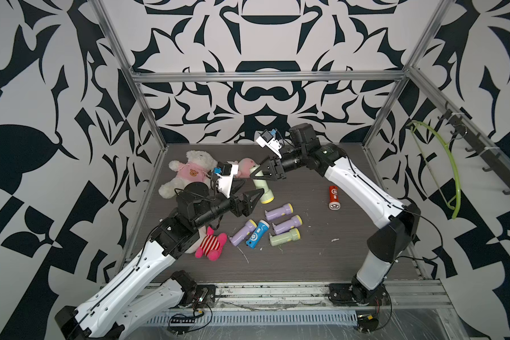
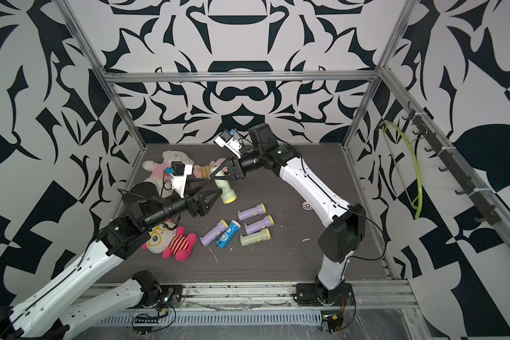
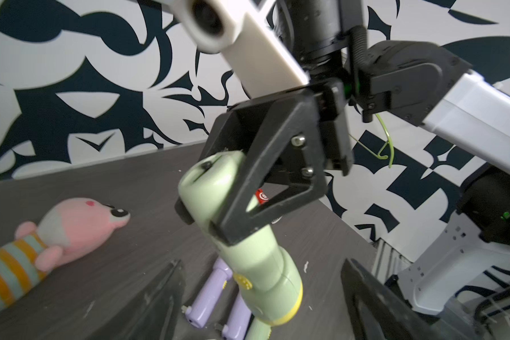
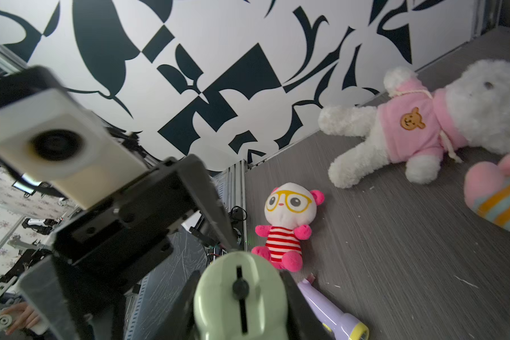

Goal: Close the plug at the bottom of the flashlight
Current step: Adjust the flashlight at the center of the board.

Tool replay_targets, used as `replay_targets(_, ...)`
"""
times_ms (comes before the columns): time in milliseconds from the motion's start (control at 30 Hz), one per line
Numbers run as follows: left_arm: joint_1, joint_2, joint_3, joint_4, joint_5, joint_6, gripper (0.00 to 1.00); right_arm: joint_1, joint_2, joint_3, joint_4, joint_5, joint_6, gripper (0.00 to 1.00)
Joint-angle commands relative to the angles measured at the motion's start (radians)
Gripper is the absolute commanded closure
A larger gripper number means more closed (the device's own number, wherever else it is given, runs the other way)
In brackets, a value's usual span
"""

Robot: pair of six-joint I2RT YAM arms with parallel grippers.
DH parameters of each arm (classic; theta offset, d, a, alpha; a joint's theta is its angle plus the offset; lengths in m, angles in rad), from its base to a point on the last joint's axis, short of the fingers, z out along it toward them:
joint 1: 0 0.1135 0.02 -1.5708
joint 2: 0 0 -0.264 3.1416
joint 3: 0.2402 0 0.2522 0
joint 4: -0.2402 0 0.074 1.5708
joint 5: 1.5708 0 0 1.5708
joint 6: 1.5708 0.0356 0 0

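The right gripper (image 1: 255,173) is closed on the green flashlight (image 3: 256,265) near its bottom end. It holds the flashlight tilted in the air over the far left part of the surface (image 1: 306,259), close to the pink striped plush (image 3: 71,223). The left gripper (image 1: 259,195) stands wide open at the head end of the flashlight and has nothing in its grip.

In the right wrist view the bottom cap (image 4: 242,294) shows a dark slot and a small black knob, with nothing sticking out. I judge from this that the plug is already folded in and the task is almost finished; next the left gripper is to close on the head end and the right one to let go.

Five other flashlights (image 1: 278,212) lie in the middle of the surface, and some show small prongs at the tail.

I can read no writing. The blue flashlight (image 1: 257,234) carries a round white emblem, and the red flashlight (image 1: 333,197) has a white mark that is too small to read.
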Motion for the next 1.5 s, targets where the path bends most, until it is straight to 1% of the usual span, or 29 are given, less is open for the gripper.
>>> replay_targets(0, 0.014, 0.006, -0.010, 0.023, 0.066, -0.005, 0.09, 0.011, -0.062, 0.046, 0.043, -0.041, -0.018, 1.00)
replay_targets(100, 0.035, 0.022, 0.003, 0.027, 0.127, -0.005, 0.08, 0.036, -0.084, 0.049, 0.005, -0.077, -0.055, 1.00)
replay_targets(167, 0.045, 0.031, 0.011, 0.044, 0.176, -0.013, 0.08, 0.059, -0.104, 0.044, -0.019, -0.069, -0.086, 1.00)
replay_targets(300, 0.050, 0.054, 0.033, 0.090, 0.290, -0.039, 0.14, 0.082, -0.137, 0.022, -0.025, -0.049, -0.119, 1.00)
replay_targets(467, 0.050, 0.081, 0.040, 0.173, 0.394, -0.101, 0.14, 0.086, -0.144, 0.014, -0.022, -0.035, -0.128, 1.00)
replay_targets(500, 0.050, 0.088, 0.041, 0.186, 0.408, -0.110, 0.21, 0.088, -0.143, 0.014, -0.021, -0.036, -0.127, 1.00)
replay_targets(533, 0.050, 0.093, 0.042, 0.196, 0.420, -0.115, 0.25, 0.088, -0.143, 0.014, -0.018, -0.037, -0.127, 1.00)
replay_targets(600, 0.050, 0.099, 0.045, 0.203, 0.433, -0.121, 0.29, 0.089, -0.141, 0.017, -0.016, -0.039, -0.128, 1.00)
replay_targets(700, 0.050, 0.096, 0.048, 0.188, 0.435, -0.118, 0.34, 0.090, -0.145, 0.014, -0.016, -0.030, -0.132, 1.00)
replay_targets(767, 0.050, 0.089, 0.044, 0.183, 0.433, -0.114, 0.40, 0.089, -0.147, 0.009, -0.016, -0.024, -0.138, 1.00)
replay_targets(900, 0.050, 0.077, 0.043, 0.157, 0.423, -0.112, 0.55, 0.088, -0.150, 0.003, -0.005, 0.002, -0.139, 1.00)
replay_targets(967, 0.050, 0.077, 0.046, 0.139, 0.417, -0.108, 0.59, 0.090, -0.150, 0.002, 0.002, 0.003, -0.138, 1.00)
replay_targets(1167, 0.049, 0.071, 0.042, 0.111, 0.391, -0.095, 0.76, 0.089, -0.147, 0.009, 0.007, 0.004, -0.131, 1.00)
replay_targets(1233, 0.049, 0.075, 0.046, 0.100, 0.385, -0.085, 0.84, 0.090, -0.146, 0.009, 0.007, 0.004, -0.128, 1.00)
replay_targets(1333, 0.049, 0.079, 0.047, 0.091, 0.355, -0.061, 1.00, 0.090, -0.145, 0.011, 0.001, 0.010, -0.125, 1.00)
replay_targets(1367, 0.049, 0.078, 0.044, 0.091, 0.339, -0.051, 1.00, 0.089, -0.144, 0.011, 0.000, 0.016, -0.124, 1.00)
replay_targets(1467, 0.050, 0.076, 0.038, 0.084, 0.281, -0.013, 1.00, 0.089, -0.141, 0.012, -0.012, 0.022, -0.122, 0.88)
